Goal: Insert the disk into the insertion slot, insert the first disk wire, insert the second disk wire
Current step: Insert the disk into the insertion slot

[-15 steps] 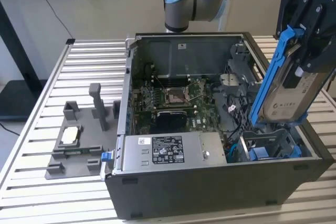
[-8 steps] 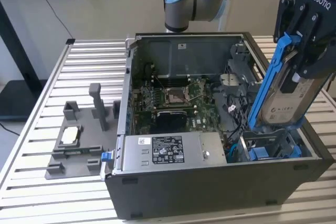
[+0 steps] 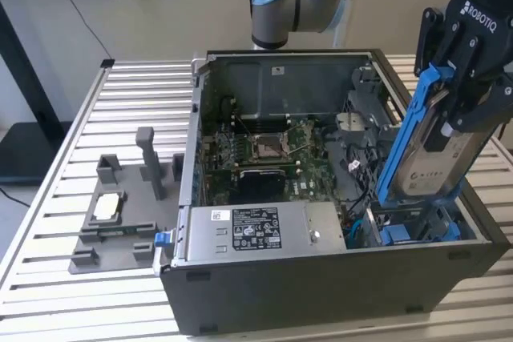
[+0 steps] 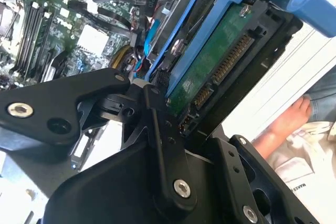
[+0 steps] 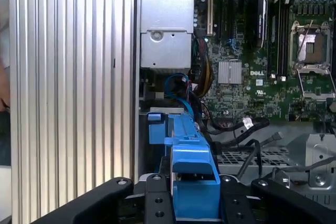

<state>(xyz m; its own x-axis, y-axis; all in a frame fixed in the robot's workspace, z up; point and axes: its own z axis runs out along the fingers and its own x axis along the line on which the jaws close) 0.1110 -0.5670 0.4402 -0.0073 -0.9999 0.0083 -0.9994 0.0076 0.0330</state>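
Observation:
The disk [image 3: 429, 158], a silver drive with a white label in a bright blue frame [image 3: 405, 130], hangs tilted, nearly on end, over the case's front corner at the exterior view's right. My gripper [image 3: 453, 114] is shut on it from above. In the second wrist view the disk's green circuit board and connectors [image 4: 220, 61] face the camera between the black fingers [image 4: 152, 129]. In the first wrist view the blue frame [image 5: 191, 171] sits between the black fingers [image 5: 157, 198]. The insertion slot [image 3: 429, 222] lies just under the disk's lower end, with blue parts inside. Loose black wires [image 5: 247, 124] lie beside the bay.
The dark grey computer case [image 3: 321, 286] lies open on a ribbed metal table [image 3: 72, 142]. The grey power-supply box [image 3: 256, 234] sits along its front and the motherboard [image 3: 264, 154] behind. A grey fixture [image 3: 120, 214] stands at the exterior view's left. A person's hand [image 4: 286, 124] is beyond the table edge.

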